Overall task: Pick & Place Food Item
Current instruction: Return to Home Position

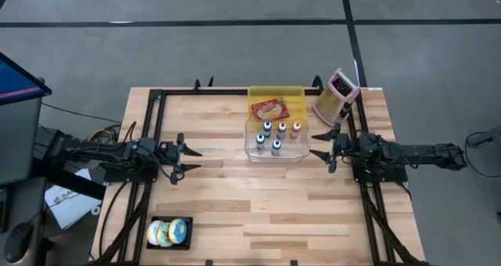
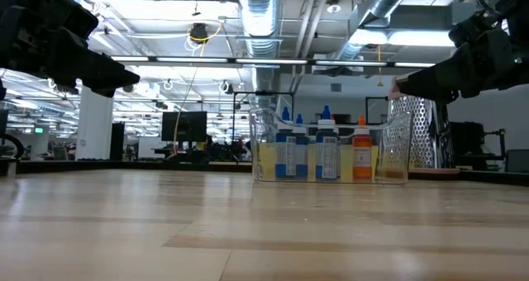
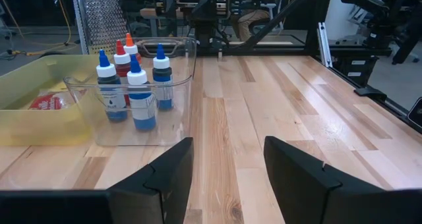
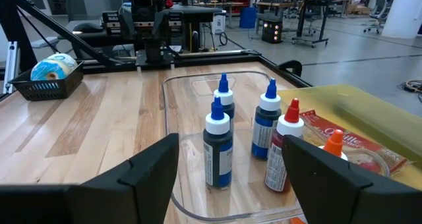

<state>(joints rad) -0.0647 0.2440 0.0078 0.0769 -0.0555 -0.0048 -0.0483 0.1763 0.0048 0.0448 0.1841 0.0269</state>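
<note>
A black basket (image 1: 170,232) holding round frosted pastries (image 1: 178,231) stands on the table near its front left corner; the right wrist view shows it far off (image 4: 47,76). A red food packet (image 1: 268,109) lies in a yellow tray (image 1: 275,94) at the back. In front of the tray stands a clear bin (image 1: 275,150) with several small capped bottles (image 4: 217,145). My left gripper (image 1: 192,159) (image 3: 227,148) hovers open left of the bin. My right gripper (image 1: 317,149) (image 4: 231,141) hovers open right of it. Neither has anything between its fingers.
A metal box grater (image 1: 337,96) with a pink top stands at the back right beside the tray. A black frame (image 1: 156,102) runs along the table's back and both sides under the arms. Bare wood (image 1: 266,211) lies in front of the bin.
</note>
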